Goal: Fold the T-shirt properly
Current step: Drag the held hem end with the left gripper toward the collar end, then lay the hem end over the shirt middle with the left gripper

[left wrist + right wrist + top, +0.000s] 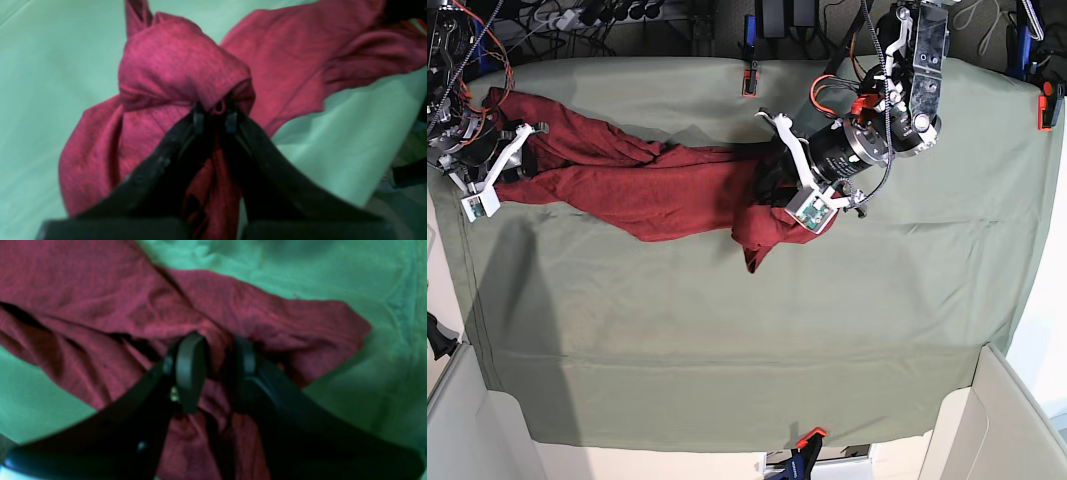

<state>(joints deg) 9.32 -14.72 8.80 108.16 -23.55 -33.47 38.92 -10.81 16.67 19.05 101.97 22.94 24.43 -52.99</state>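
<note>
Closest in, the left end effector [215, 116] pinches a bunched fold of the T-shirt [642, 185]; the right end effector [217, 363] clamps its other end. Stretched crumpled across the counter [727, 340], it needs spreading flat next.

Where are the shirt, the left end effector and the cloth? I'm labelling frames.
shirt [637, 185]: base view, mid-body fabric.
left end effector [215, 117]: left wrist view, between fingertips.
cloth [727, 340]: base view, bare green area.
</note>
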